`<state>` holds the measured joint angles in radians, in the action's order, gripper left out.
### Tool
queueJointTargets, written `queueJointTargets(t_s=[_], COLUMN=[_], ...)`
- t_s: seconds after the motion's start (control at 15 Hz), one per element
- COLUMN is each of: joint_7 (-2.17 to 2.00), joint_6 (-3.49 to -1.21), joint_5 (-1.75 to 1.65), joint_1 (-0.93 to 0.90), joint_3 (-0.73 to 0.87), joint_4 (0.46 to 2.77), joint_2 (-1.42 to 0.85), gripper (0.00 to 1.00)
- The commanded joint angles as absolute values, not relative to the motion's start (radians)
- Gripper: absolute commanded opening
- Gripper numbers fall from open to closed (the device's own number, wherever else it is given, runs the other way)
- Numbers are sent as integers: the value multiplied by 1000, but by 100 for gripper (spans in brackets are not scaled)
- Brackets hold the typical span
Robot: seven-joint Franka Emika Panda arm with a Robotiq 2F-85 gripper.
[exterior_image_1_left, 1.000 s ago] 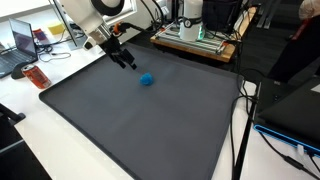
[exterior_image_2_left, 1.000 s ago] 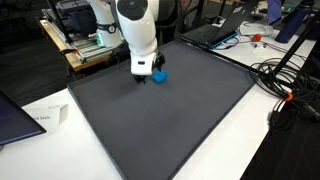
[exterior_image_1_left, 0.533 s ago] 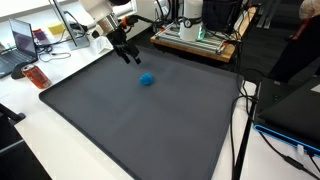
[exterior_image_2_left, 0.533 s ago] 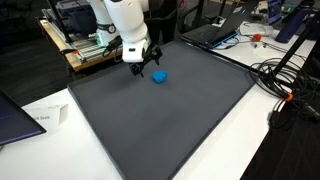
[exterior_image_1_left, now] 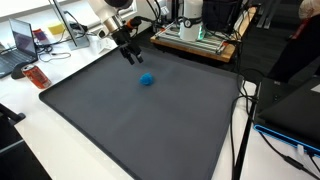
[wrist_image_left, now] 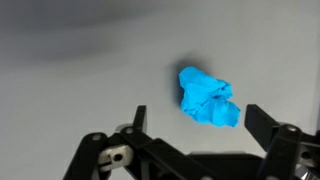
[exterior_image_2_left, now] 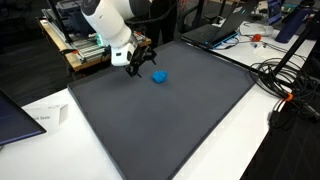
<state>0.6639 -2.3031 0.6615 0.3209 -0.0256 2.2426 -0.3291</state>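
I have the fingers (wrist_image_left: 257, 120) spread as wide as they go and holding nothing. In the wrist view they frame the crumpled blue wad (wrist_image_left: 208, 97), which shows between and just ahead of them with bare mat on every side. The fingers hover above the mat, off to one side of the wad, so neither finger touches it. In both exterior views the fingers hang above the dark mat (exterior_image_1_left: 150, 130) that covers most of the desk (exterior_image_1_left: 40, 140), lifted off it and a little to one side of the wad rather than straight over it. The arm (exterior_image_2_left: 110, 25) leans in from the edge of the desk nearest its base. The wrist is tipped, which I judge is what puts the wad in the camera's view instead of hiding it under the palm. The wad (exterior_image_1_left: 147, 79) sits loose on the mat close to the middle of it and well apart from every edge. Nothing leans on it or stands beside it. It looks soft and rumpled, so I would expect it to give rather than roll. The cables (exterior_image_1_left: 245, 100) along the far side of the desk lie well clear of the fingers.
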Motion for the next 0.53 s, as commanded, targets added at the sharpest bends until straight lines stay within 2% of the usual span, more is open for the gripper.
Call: queueJointTargets(t_s=[0.0,0.47], joint_7=[720,568], joint_6=[-2337,-2556], joint_5=[731,686], joint_1=[314,229], joint_3=[2,31], joint_4=[2305,2479], joint_2=[-293,-151], gripper=[100,100])
